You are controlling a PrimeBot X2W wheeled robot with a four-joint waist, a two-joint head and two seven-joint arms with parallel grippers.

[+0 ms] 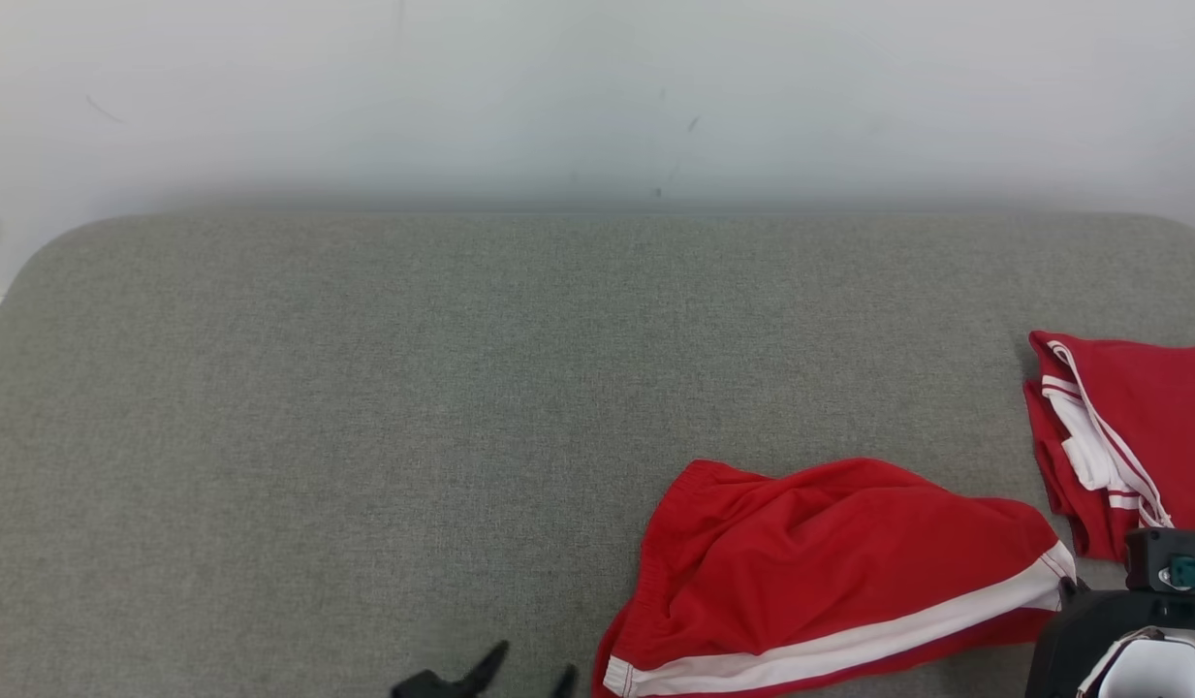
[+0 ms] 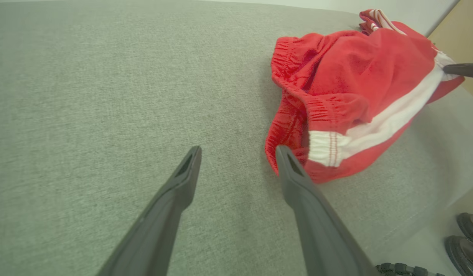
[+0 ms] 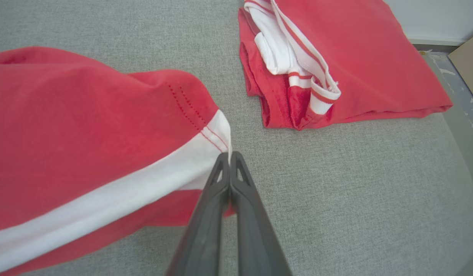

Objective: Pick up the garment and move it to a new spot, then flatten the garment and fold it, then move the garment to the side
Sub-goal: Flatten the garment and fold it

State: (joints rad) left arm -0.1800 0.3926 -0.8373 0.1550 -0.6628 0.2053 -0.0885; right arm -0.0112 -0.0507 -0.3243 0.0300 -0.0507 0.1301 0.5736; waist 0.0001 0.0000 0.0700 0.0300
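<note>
The garment (image 1: 830,553) is a pair of red shorts with a white side stripe, lying bunched on the grey padded surface (image 1: 364,388) at the front right. My right gripper (image 3: 230,155) is shut on the hem corner of the garment (image 3: 86,126), right at the end of the white stripe, and that corner is raised a little. In the head view the right gripper (image 1: 1072,586) meets the shorts' right end. My left gripper (image 2: 238,150) is open just left of the waistband end of the garment (image 2: 359,76), with its right finger (image 2: 294,172) beside the cloth. At the head view's bottom edge the left gripper (image 1: 534,664) points up.
A second red garment (image 1: 1140,427), folded with white trim, lies at the far right, just beyond the shorts (image 3: 336,57). A pale wall stands behind the surface. Two dark rounded things (image 2: 466,234) sit past the surface's front edge. The surface's left and middle are bare grey fabric.
</note>
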